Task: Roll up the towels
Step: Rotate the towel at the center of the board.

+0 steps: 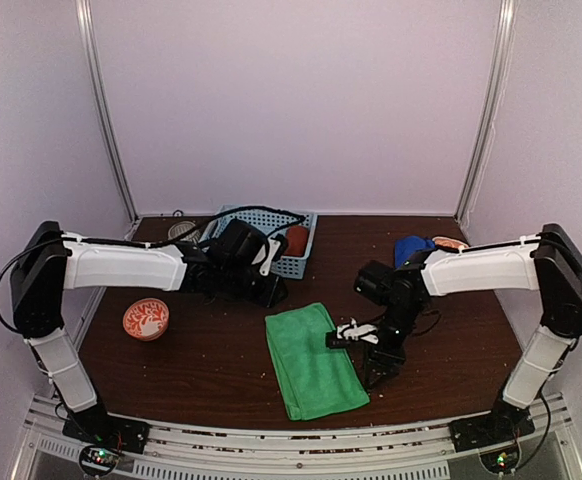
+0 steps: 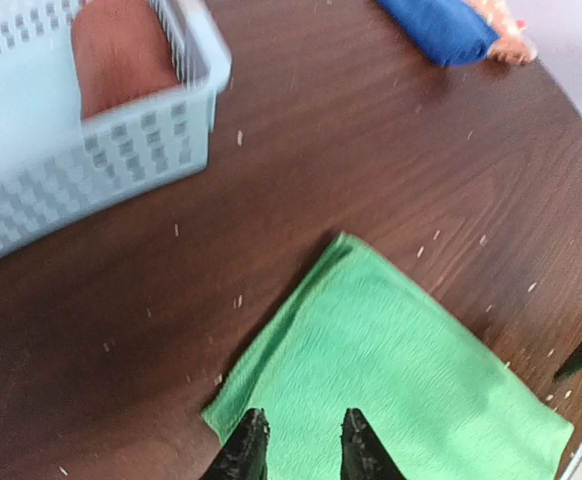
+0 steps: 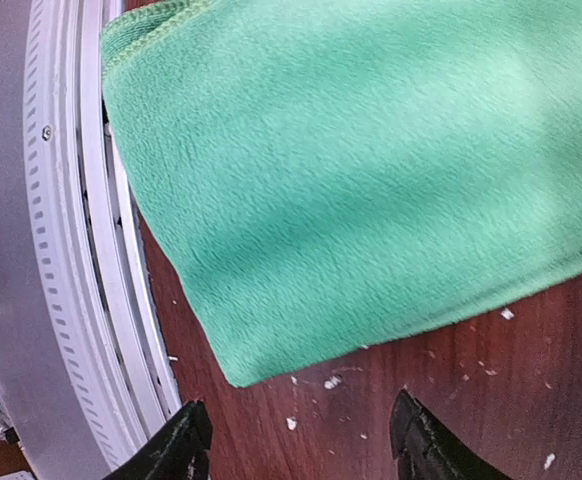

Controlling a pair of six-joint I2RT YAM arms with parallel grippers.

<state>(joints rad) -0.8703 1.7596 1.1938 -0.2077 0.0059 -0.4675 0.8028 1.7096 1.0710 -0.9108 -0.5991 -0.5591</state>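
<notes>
Overhead camera first. Green towel point(image 1: 314, 362) flat on the table point(image 1: 191, 360), a long strip reaching toward the front edge, not yet rolled. Left gripper point(image 1: 274, 292) just off the strip's far end, in front of the blue lattice basket point(image 1: 296, 265); finger gap hard to read from up here. Right gripper point(image 1: 379, 375) just beside the strip's right edge, pointing down, carrying nothing. Rust-red towel point(image 1: 296, 240) inside the basket, apparently a short roll. Blue towel point(image 1: 411, 248) and orange patterned towel point(image 1: 451, 243) together at the far right of the table, behind the right arm. Patterned bowl point(image 1: 146, 319) well apart on the left.

Left wrist camera next. Fingers point(image 2: 246, 450) parted by a narrow gap above the green towel's nearest corner, nothing pinched between them. Basket at upper left with the rust-red roll in it. Blue towel at the top edge, looking bundled, though impossible to call properly rolled from this angle.

Right wrist camera last. Fingers point(image 3: 176, 445) spread wide over bare wood, just off a corner of the green towel, close to the metal rail point(image 3: 71, 250), gripping nothing.

Judged progress: rust-red towel rolled and stowed, blue one possibly rolled too. Green one laid out with both grippers at its ends, rolling not begun. Orange patterned one too small and too hidden to judge. Probably around halfway at best.
</notes>
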